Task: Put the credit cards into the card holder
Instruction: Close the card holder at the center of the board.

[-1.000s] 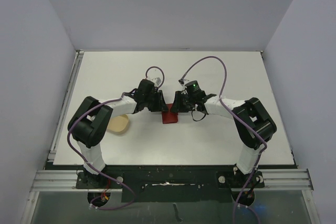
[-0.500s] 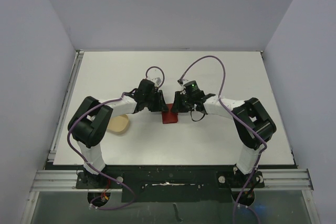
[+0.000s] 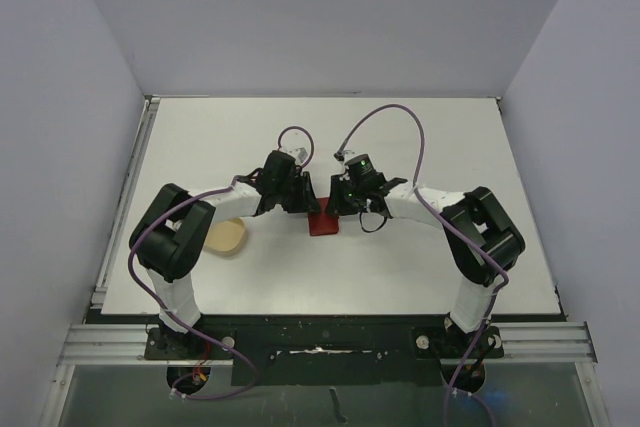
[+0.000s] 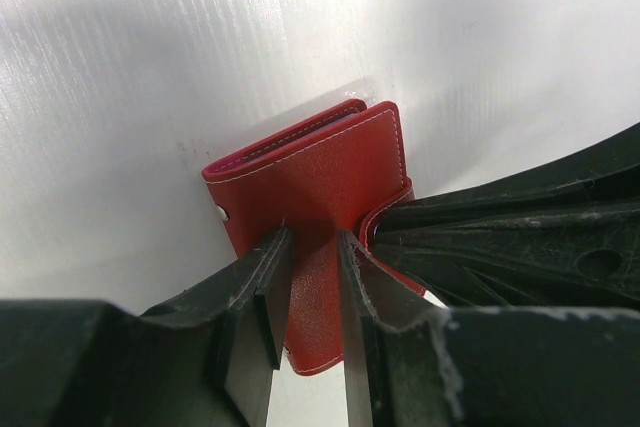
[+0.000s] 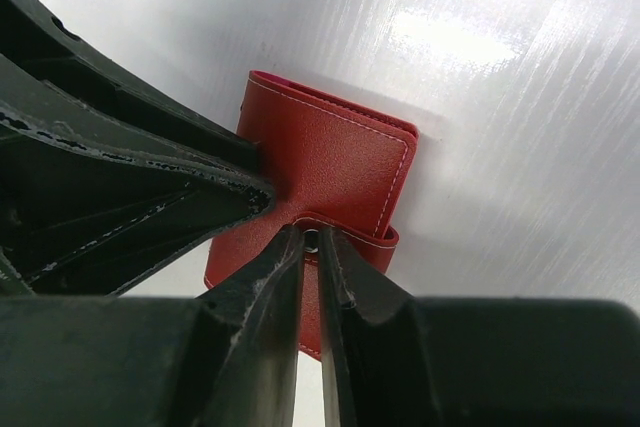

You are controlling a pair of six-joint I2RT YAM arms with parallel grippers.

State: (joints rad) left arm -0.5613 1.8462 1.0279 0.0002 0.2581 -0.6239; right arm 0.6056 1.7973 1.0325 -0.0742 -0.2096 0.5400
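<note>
On table, fingers pressing on card holder

card holder: far edge hidden under left gripper and right gripper.
dish: left rim behind left arm.

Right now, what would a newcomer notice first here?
The red card holder is the only bright color, at the middle of the white table. Both arms meet over it: the left tool rests its fingertips on its cover, and the right tool presses on the tab at its snap. A tan dish sits off beside the left arm.
</note>
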